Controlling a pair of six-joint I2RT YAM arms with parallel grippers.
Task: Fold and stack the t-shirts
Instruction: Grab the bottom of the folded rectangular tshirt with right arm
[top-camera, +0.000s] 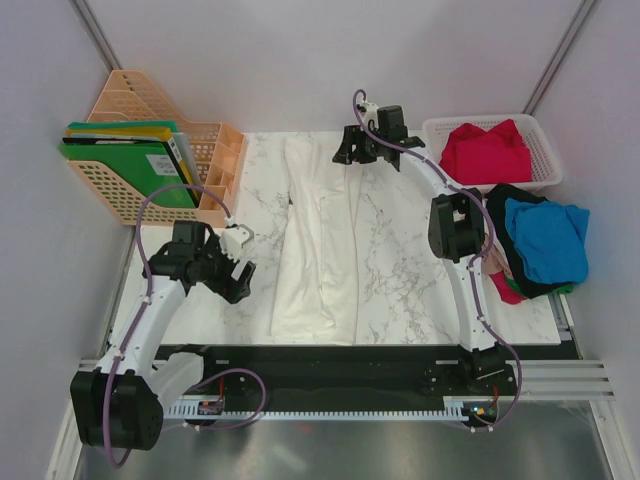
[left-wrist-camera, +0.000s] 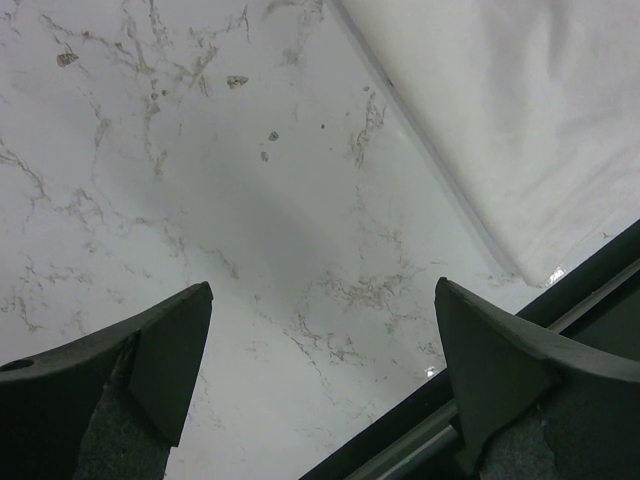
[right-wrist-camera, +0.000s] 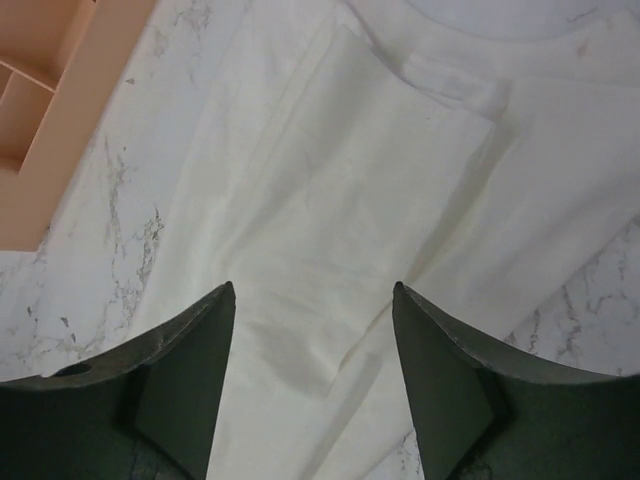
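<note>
The large white soft-cloth t-shirt (top-camera: 320, 240) lies mid-table, folded into a long strip running far to near. It looks light, limp and apt to sag. Best pinched through all layers at the far collar end. The right gripper (right-wrist-camera: 312, 300) hangs there, jaws released; the left gripper (left-wrist-camera: 325, 300) is also released, over marble-patterned tabletop (left-wrist-camera: 200, 200) left of the near hem.

The right gripper (right-wrist-camera: 312, 292) hangs with its two dark fingers spread apart above a soft white cloth t-shirt (right-wrist-camera: 330, 190), folded lengthwise on the white marble-patterned table (right-wrist-camera: 105, 280); a peach plastic organiser (right-wrist-camera: 50, 110) shows upper left
</note>
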